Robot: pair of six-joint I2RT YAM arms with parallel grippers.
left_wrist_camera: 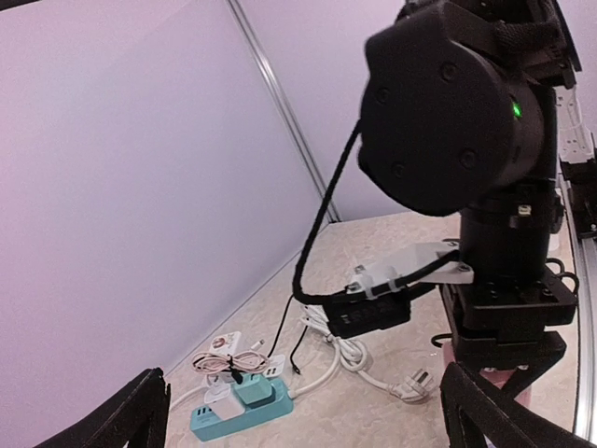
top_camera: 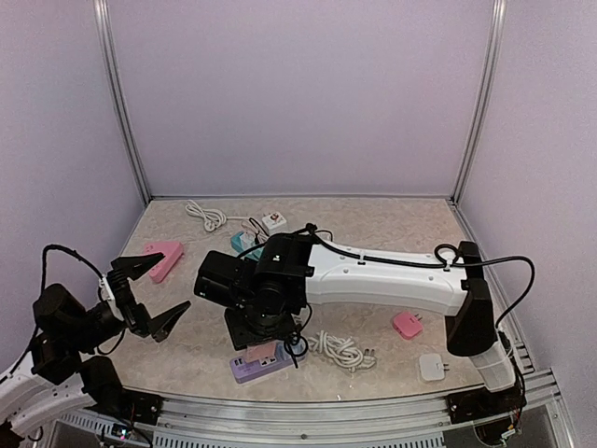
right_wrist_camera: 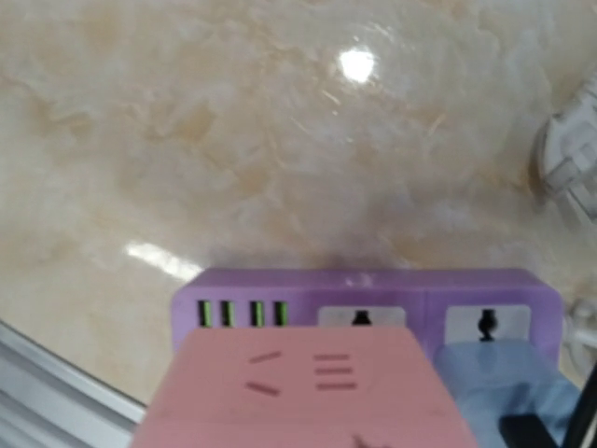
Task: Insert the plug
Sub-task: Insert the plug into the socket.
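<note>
Right gripper (top_camera: 250,334) hangs over the purple power strip (right_wrist_camera: 373,303), which lies near the front edge of the table (top_camera: 392,233), about midway across. The jaws are clenched on the pink plug (right_wrist_camera: 298,392). The fingers themselves are hidden in the right wrist view, so the grasp is judged from the left wrist view, where pink shows just under the jaw block. The strip's long axis runs left-right across the right wrist view: 4 green USB ports at its left end, then 2 sockets toward the right. The plug body overlaps the strip's near edge, and its centre falls between the USB ports and the 1st socket, so the target socket lies ahead of the jaws and slightly right. Whether plug and strip touch: cannot tell. A light-blue body (right_wrist_camera: 490,387) sits near the 2nd socket; what it is cannot be told. Judgement: the coming move needs a small shift right and forward along the strip, then straight down. Left gripper (top_camera: 173,282) is released, fingers spread wide, holding nothing, well apart to the left of the strip. The right arm is the nearer 1.
</note>
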